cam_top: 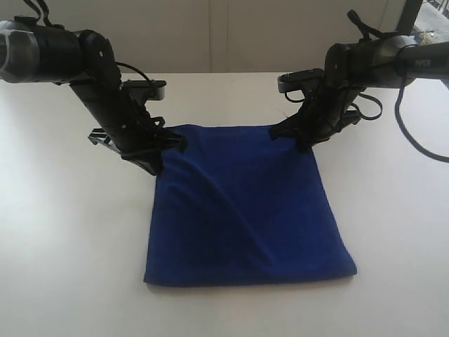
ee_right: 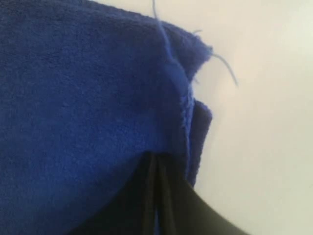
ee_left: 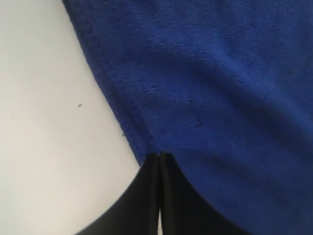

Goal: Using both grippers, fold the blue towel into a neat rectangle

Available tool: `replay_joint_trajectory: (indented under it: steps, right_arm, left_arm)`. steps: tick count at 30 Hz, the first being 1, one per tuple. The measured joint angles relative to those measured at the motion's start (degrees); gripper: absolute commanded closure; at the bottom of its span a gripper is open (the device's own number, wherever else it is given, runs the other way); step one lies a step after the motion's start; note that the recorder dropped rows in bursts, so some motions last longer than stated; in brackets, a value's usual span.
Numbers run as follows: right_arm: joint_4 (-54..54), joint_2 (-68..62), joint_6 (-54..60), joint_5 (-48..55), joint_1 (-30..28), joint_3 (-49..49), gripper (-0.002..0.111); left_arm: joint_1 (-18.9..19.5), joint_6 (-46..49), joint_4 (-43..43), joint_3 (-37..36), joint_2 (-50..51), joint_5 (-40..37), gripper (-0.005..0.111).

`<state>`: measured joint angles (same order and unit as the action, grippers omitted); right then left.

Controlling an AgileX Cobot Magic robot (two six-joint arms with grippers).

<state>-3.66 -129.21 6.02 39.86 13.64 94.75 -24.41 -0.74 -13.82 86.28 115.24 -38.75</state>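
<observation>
Blue towel [cam_top: 280, 210] at the fingertips: pinched at its far right corner only, upper middle of the exterior frame. The rest lies on the white table [cam_top: 70, 267], filling the centre.
Left gripper [ee_left: 160, 156]: its fingers [ee_left: 144, 200] are pressed together above the hem [ee_left: 124, 112], lower middle of the left wrist frame. The tips bite no cloth.
Right gripper [ee_right: 155, 157]: clamped, with its fingers [ee_right: 139, 200] closed on the plush just inside the corner. A second layer [ee_right: 201, 126] peeks out beside them, and loose threads [ee_right: 226, 67] trail at upper right.
Slip risk: the left hold looks shallow, so a quick lift could pull the hem free.
Layer risk: it cannot be told whether the right fingers hold both layers. If they hold only one, the other would probably be left on the table and spoil the fold.
Crease risk: a diagonal ridge [cam_top: 231, 210] runs from upper left to lower right in the exterior frame, and folding over it would likely trap it.
Skew risk: unequal travel of the two arms would probably land the corners askew of the near edge [cam_top: 245, 279], at lower centre.
Drag risk: pulling low may slide the whole cloth across the table.
</observation>
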Motion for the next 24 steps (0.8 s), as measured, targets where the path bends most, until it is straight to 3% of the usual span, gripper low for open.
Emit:
replay_joint_trajectory:
  steps: [5, 12, 20, 24]
  right_arm:
    - [0.0, 0.0, 0.0, 0.0, 0.0, 0.0, 0.108]
    - [0.0, 0.0, 0.0, 0.0, 0.0, 0.0, 0.108]
    - [0.0, 0.0, 0.0, 0.0, 0.0, 0.0, 0.108]
    - [0.0, 0.0, 0.0, 0.0, 0.0, 0.0, 0.108]
  left_arm:
    - [-0.6, -0.8, -1.4, 0.0, 1.0, 0.2, 0.101]
    - [-0.7, -1.3, -1.4, 0.0, 3.9, 0.9, 0.067]
    - [-0.7, -1.3, -1.5, 0.0, 4.6, 2.1, 0.066]
    - [-0.7, -1.4, -1.6, 0.0, 4.7, 2.3, 0.072]
